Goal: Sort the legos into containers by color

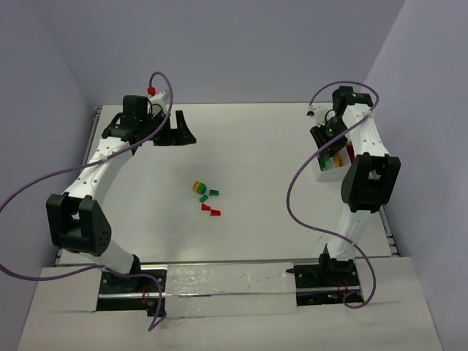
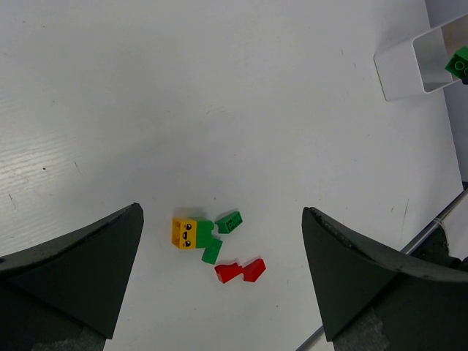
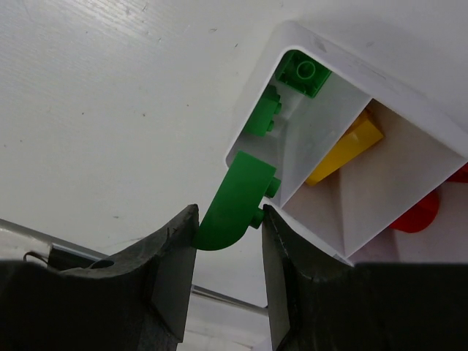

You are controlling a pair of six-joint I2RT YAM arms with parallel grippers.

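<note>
A white desk [image 1: 248, 161] is sitting between pale lilac walls [image 1: 256, 44], its grained top showing faint scuffs and a glossy strip [image 1: 227, 281] running along its near edge.

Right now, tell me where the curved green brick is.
Right wrist view: the curved green brick, pinched in the right gripper, hangs at the corner of the white tray, by its green compartment.
</note>
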